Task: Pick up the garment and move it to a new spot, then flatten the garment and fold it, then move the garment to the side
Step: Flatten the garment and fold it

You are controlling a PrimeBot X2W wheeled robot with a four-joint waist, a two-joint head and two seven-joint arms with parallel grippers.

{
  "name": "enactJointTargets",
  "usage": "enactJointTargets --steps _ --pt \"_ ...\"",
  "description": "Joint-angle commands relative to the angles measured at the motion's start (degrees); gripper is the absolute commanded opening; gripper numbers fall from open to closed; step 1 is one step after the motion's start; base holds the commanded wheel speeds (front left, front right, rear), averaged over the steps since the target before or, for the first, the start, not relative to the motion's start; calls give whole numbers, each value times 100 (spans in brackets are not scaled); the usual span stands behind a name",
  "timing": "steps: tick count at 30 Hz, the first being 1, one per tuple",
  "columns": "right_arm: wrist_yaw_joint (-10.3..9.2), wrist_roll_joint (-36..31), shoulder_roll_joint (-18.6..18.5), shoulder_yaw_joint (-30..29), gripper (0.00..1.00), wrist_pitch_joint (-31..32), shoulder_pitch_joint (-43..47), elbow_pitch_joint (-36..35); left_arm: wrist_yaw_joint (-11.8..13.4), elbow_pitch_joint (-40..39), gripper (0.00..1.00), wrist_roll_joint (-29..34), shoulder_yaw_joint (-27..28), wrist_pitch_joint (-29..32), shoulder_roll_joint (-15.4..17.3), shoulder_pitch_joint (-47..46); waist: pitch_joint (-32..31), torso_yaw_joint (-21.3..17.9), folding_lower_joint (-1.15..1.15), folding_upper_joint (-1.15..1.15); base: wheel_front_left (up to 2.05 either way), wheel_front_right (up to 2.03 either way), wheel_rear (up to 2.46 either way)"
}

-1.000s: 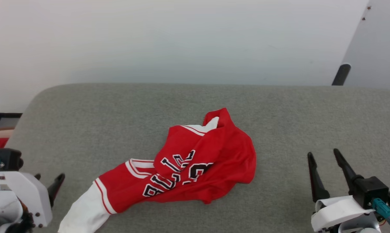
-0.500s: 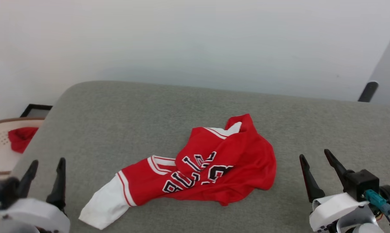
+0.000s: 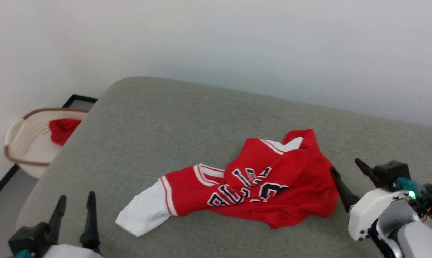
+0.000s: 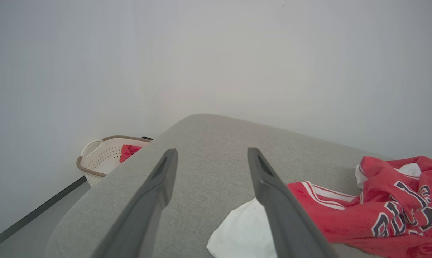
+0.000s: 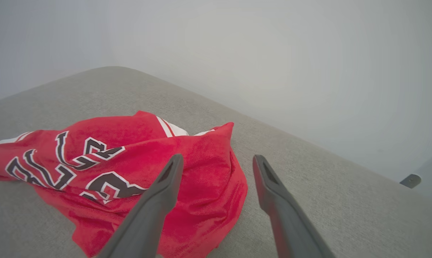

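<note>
The garment (image 3: 266, 186), a red jersey with black lettering and a white sleeve, lies crumpled on the grey cushioned surface (image 3: 158, 122). Its white sleeve points toward my left gripper (image 3: 76, 196), which stands open at the lower left, apart from the cloth. My right gripper (image 3: 346, 166) is open at the garment's right edge, one finger over the red fabric. In the left wrist view the garment (image 4: 380, 208) lies to the right of the open left gripper (image 4: 212, 154). In the right wrist view the open right gripper (image 5: 217, 159) hovers over the garment (image 5: 123, 157).
A cream laundry basket (image 3: 26, 143) holding a small plain red cloth (image 3: 62, 129) stands on the floor to the left of the surface, against the white wall; the basket (image 4: 101, 154) also appears in the left wrist view. The surface's rounded left corner drops off near my left gripper.
The head camera has turned left, bringing the basket into view. My left gripper now shows both fingers pointing up. My right gripper has come closer to the garment's right edge.
</note>
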Motion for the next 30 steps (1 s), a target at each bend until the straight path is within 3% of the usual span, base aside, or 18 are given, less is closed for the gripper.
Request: enactJointTargets --steps 1,9,17,29,30 --pt "0 127 -94 88 100 155 -182 71 -50 33 100 110 88 -32 -147 -104 156 345 0 0 0 0 0" --pt "0 585 -559 471 100 1137 -954 480 -457 70 100 622 420 -34 -962 -301 600 854 0 0 0 0 0" --pt "0 911 -783 844 100 1914 -1604 1051 -920 256 100 1037 577 -35 -1551 -537 970 1212 0 0 0 0 0" --pt "0 1112 -857 1373 100 2174 -2212 2064 -1368 528 100 1488 979 -36 -2182 -792 1300 1545 0 0 0 0 0" --pt "0 1125 -851 1391 84 2177 -2255 2179 -1398 531 100 1512 1013 -36 -2207 -790 1319 1550 0 0 0 0 0"
